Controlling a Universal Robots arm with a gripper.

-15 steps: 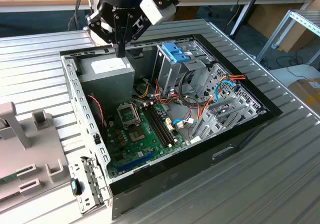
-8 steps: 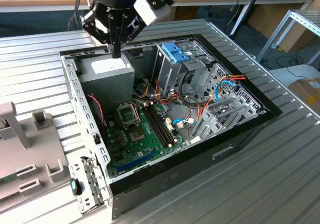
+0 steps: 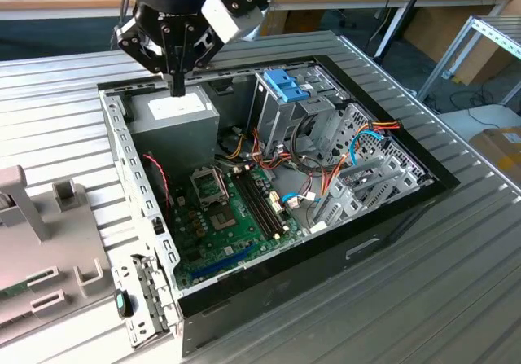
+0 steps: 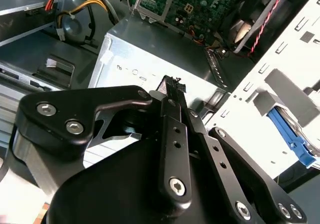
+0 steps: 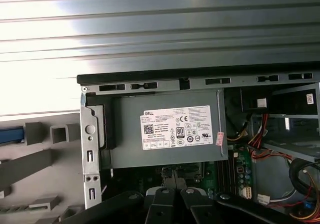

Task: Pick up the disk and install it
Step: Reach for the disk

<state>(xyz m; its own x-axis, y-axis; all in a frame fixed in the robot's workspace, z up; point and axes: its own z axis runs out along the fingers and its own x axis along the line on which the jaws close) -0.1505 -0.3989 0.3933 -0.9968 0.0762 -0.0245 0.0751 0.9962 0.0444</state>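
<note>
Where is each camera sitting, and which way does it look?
Exterior view: off the arm, high to one side, looking down into the open computer case; the arm's end and gripper show above the grey power box.
First wrist view: on the arm, looking down past the gripper at the power box's white label.
Second wrist view: on the arm, looking along the gripper's black links at the power box and green circuit board.
Shared: all three show the gripper and power box.

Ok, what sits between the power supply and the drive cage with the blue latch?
A bundle of orange, yellow and red wires lies in the gap between the power supply and the drive cage, in the exterior view.
</note>
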